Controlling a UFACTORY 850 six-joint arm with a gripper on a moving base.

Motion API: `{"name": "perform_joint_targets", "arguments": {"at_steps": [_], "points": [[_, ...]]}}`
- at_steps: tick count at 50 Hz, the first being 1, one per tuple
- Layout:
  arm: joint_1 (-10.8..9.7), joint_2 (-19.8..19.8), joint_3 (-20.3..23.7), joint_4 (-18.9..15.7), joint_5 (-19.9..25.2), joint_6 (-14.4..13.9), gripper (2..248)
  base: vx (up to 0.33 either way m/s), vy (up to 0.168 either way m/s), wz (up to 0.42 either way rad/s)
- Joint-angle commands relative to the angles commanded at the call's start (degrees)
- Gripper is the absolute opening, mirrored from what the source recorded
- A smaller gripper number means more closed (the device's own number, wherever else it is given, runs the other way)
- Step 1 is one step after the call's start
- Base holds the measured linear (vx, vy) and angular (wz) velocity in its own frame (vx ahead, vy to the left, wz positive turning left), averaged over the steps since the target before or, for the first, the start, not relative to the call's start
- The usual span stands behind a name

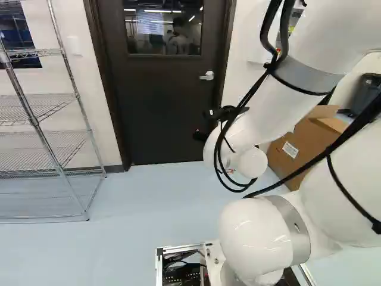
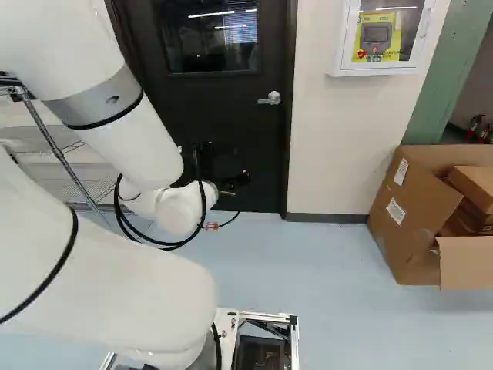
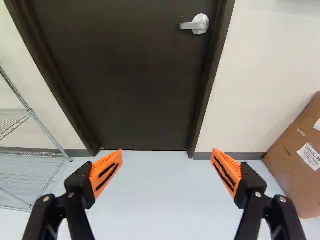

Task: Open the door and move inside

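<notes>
Well, arm (image 1: 259,122): bent forward from the joint at the foot of the base views, its wrist (image 2: 179,210) low, toward the door; dark cables (image 2: 173,245) loop round the wrist.
Door (image 3: 120,80): straight ahead, dark brown, closed in its frame (image 3: 212,75), with a window (image 2: 208,38) in its upper part.
Handle (image 3: 195,25): silver lever on a round plate, at the door's right edge in both base views; lever level, pointing in across the door. It sits above and to the right of the gripper (image 1: 202,125) in the right base view, well ahead of the fingertips in the wrist view.
Gripper (image 3: 167,151): fingers spread wide, orange pads (image 3: 106,172) apart, floor (image 3: 160,195) seen between them; both stand apart from the handle.
Rack (image 1: 36,122): wire shelves by the wall, at the left of the left base view.
Box (image 2: 408,216): open brown cardboard on the floor, at the right of the right base view.
Cabinet (image 2: 339,46): white, wall-mounted, right of the door, a yellow-backed device (image 2: 377,35) inside.
</notes>
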Motion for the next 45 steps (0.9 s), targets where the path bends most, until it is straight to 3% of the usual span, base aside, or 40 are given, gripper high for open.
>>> {"name": "perform_joint_targets", "arguments": {"at_steps": [45], "points": [[0.00,0.00,0.00,0.00,0.00,0.00,247,0.143,0.004,0.001]]}}
